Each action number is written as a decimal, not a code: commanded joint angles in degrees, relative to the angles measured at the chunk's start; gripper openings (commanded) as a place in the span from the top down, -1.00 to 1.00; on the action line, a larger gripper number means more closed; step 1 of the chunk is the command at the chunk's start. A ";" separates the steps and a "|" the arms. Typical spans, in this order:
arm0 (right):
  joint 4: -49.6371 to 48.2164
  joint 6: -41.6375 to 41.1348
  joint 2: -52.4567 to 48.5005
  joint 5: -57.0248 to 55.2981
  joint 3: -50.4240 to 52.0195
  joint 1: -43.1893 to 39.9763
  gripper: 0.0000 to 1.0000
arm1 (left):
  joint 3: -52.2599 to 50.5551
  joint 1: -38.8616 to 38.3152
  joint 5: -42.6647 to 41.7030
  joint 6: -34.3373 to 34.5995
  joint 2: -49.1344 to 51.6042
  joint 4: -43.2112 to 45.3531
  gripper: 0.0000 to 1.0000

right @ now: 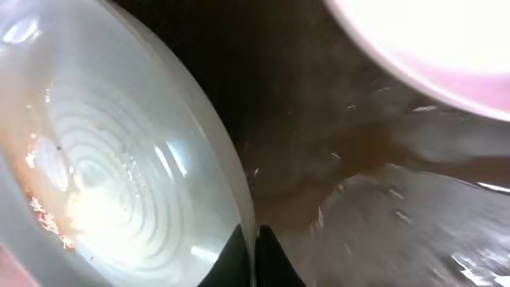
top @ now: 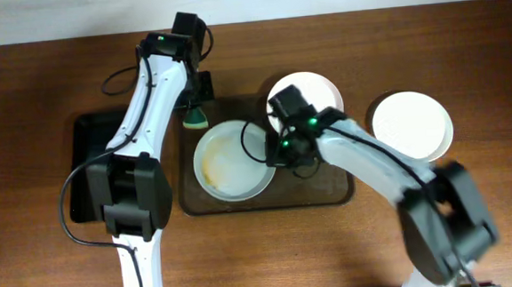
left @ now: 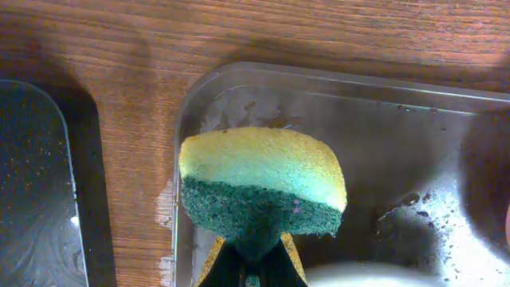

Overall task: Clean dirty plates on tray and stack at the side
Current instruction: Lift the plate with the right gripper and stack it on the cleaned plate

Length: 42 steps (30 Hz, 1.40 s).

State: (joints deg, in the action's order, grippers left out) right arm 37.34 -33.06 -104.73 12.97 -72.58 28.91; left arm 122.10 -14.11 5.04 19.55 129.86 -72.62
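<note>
A bluish-white plate (top: 232, 160) with an orange sauce streak on its left lies on the brown tray (top: 330, 195). My right gripper (top: 272, 151) is shut on this plate's right rim (right: 236, 191); its fingers (right: 255, 247) pinch the edge. A second white plate (top: 317, 88) sits at the tray's far right corner and shows in the right wrist view (right: 430, 48). A third white plate (top: 412, 125) lies on the table to the right of the tray. My left gripper (top: 195, 112) is shut on a yellow-and-green sponge (left: 263, 187), held over the tray's far left corner (left: 207, 96).
A smaller black tray (top: 88, 163) lies left of the brown tray, also in the left wrist view (left: 36, 183). The wooden table (top: 38, 77) surrounds both. The white wall edge runs along the top of the overhead view.
</note>
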 commanded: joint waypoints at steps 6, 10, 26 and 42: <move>11.02 2.86 12.24 -22.84 -1.64 0.00 0.92 | 0.83 3.80 -6.23 0.17 -0.22 1.44 0.99; 13.49 3.26 12.24 -33.31 -1.66 2.43 0.92 | 0.83 3.78 -7.39 0.22 -0.22 1.44 0.99; 14.27 4.15 12.24 -100.61 -3.87 28.98 0.92 | 0.68 3.78 -7.87 0.20 -0.22 1.42 0.99; 12.83 -0.17 12.66 -69.46 -3.96 26.23 0.92 | 0.61 3.78 -7.82 0.17 -0.22 0.96 0.99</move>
State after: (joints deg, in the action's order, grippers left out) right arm 50.15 -29.65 -93.67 -73.84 -74.96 58.06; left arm 122.10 -10.48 -2.20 19.55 129.86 -71.37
